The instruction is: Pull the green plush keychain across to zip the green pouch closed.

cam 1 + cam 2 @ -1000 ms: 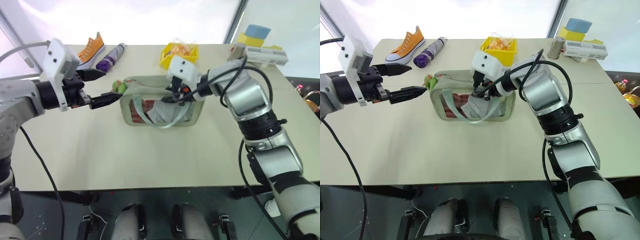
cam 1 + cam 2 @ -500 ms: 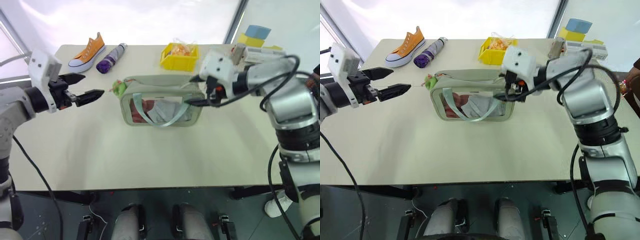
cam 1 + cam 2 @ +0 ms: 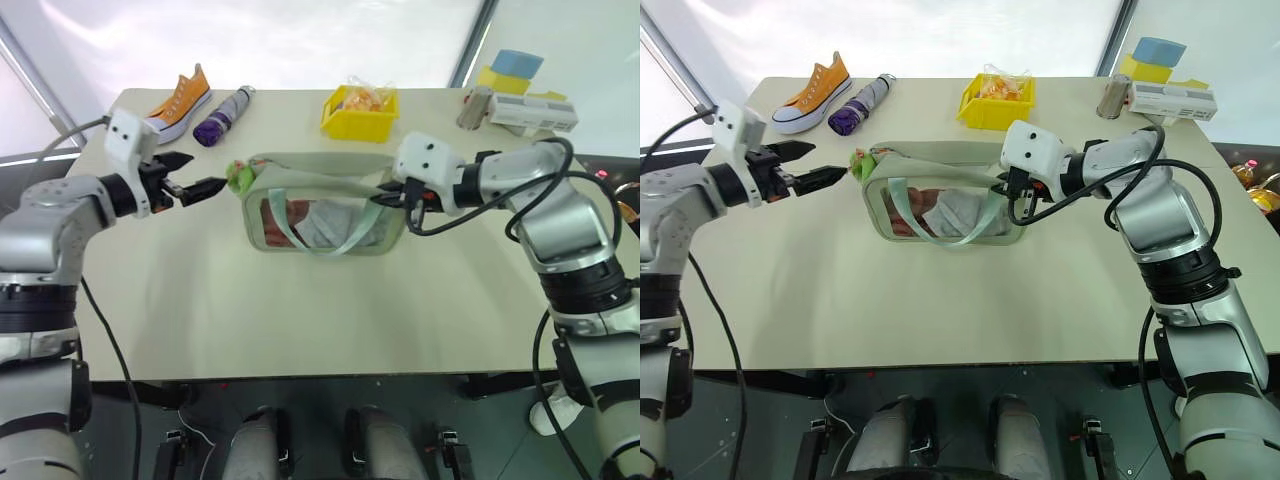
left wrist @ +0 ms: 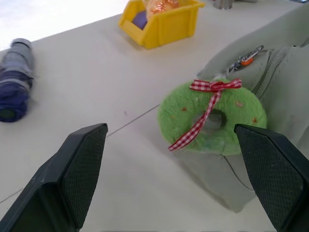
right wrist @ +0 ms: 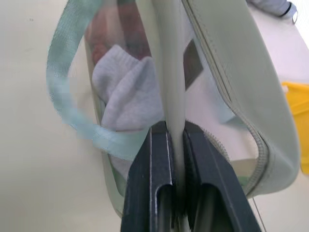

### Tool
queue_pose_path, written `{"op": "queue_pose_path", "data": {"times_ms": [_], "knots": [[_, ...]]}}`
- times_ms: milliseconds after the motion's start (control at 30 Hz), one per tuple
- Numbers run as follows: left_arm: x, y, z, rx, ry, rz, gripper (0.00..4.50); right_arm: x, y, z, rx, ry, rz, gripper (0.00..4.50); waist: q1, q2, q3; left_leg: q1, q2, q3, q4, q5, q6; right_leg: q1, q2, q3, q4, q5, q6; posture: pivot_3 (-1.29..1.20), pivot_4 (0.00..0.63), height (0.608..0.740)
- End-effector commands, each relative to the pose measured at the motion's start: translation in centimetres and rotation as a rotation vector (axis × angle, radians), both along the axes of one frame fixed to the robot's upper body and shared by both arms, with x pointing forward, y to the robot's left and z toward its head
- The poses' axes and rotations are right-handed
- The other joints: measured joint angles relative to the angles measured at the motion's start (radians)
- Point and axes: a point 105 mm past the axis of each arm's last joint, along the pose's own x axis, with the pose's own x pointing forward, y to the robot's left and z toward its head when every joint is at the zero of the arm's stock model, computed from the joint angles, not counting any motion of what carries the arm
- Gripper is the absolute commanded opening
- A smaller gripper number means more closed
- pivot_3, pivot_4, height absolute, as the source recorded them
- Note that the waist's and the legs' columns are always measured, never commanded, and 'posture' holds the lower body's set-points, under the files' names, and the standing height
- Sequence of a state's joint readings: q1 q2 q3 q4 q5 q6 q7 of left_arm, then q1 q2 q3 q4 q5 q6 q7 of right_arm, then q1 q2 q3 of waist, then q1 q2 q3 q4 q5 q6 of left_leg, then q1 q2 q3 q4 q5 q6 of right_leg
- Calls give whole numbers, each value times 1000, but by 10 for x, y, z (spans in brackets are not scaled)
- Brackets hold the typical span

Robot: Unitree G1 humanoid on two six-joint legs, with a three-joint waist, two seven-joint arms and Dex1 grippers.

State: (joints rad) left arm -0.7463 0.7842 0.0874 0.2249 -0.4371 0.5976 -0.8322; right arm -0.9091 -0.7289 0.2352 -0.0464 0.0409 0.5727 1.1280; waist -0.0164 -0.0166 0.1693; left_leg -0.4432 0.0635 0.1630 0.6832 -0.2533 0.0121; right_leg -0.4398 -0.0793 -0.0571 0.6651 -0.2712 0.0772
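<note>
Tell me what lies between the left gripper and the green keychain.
Nothing: in the left wrist view only bare table lies between the open left gripper and the keychain, which sits at the pouch's end.

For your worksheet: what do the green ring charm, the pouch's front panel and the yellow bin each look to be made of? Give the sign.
Green plush keychain: fuzzy plush, matte nap; a red gingham ribbon is tied on it.
Green pouch: matte woven-looking fabric; its front panel seems clear plastic, as contents show through.
Yellow bin: probably hard moulded plastic, smooth with stiff straight walls.
</note>
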Motion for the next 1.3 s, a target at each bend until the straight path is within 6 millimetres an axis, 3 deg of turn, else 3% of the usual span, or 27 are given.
{"op": "queue_pose_path", "data": {"times_ms": [33,333,467,600,633,800,933,1067,1200,1300], "knots": [[8,-1,9,15,-53,1,4500,-9,10,5,-3,-19,59,35,-1,0,0,0,0,0,0,0,0,0,0,0,0,0,0,0,150,740],[30,-19,-4,-41,-55,-30,4500,-13,10,4,0,-6,56,35,-1,0,0,0,0,0,0,0,0,0,0,0,0,0,0,0,150,740],[31,-23,-2,-61,-65,-56,2588,-11,10,7,7,-12,46,0,0,0,0,0,0,0,0,0,0,0,0,0,0,0,0,0,150,740],[27,-21,6,-85,-74,-67,365,-7,8,8,6,-32,27,0,1,0,0,0,0,0,0,0,0,0,0,0,0,0,0,0,150,740],[27,-19,11,-98,-78,-63,73,-6,7,8,5,-36,22,0,0,0,0,0,0,0,0,0,0,0,0,0,0,0,0,0,150,740],[11,-21,42,-155,-91,-147,73,1,7,9,9,-55,8,0,-1,0,0,0,0,0,0,0,0,0,0,0,0,0,0,0,150,740],[-3,-51,60,-121,-89,-312,73,8,11,10,11,-72,16,0,0,0,0,0,0,0,1,0,0,1,0,0,0,0,0,0,150,740],[-2,-81,60,-25,-116,-383,73,13,17,12,21,-84,25,0,1,0,0,0,0,0,1,0,0,1,0,0,0,0,0,0,150,740],[10,-87,53,62,-153,-358,73,13,20,11,31,-87,31,0,-6,0,0,0,0,0,1,0,0,1,0,0,0,0,0,0,150,740],[11,-86,56,76,-160,-368,1004,14,19,11,32,-89,23,0,-7,0,0,1,0,0,0,0,0,0,1,0,0,0,0,0,150,740]]}}
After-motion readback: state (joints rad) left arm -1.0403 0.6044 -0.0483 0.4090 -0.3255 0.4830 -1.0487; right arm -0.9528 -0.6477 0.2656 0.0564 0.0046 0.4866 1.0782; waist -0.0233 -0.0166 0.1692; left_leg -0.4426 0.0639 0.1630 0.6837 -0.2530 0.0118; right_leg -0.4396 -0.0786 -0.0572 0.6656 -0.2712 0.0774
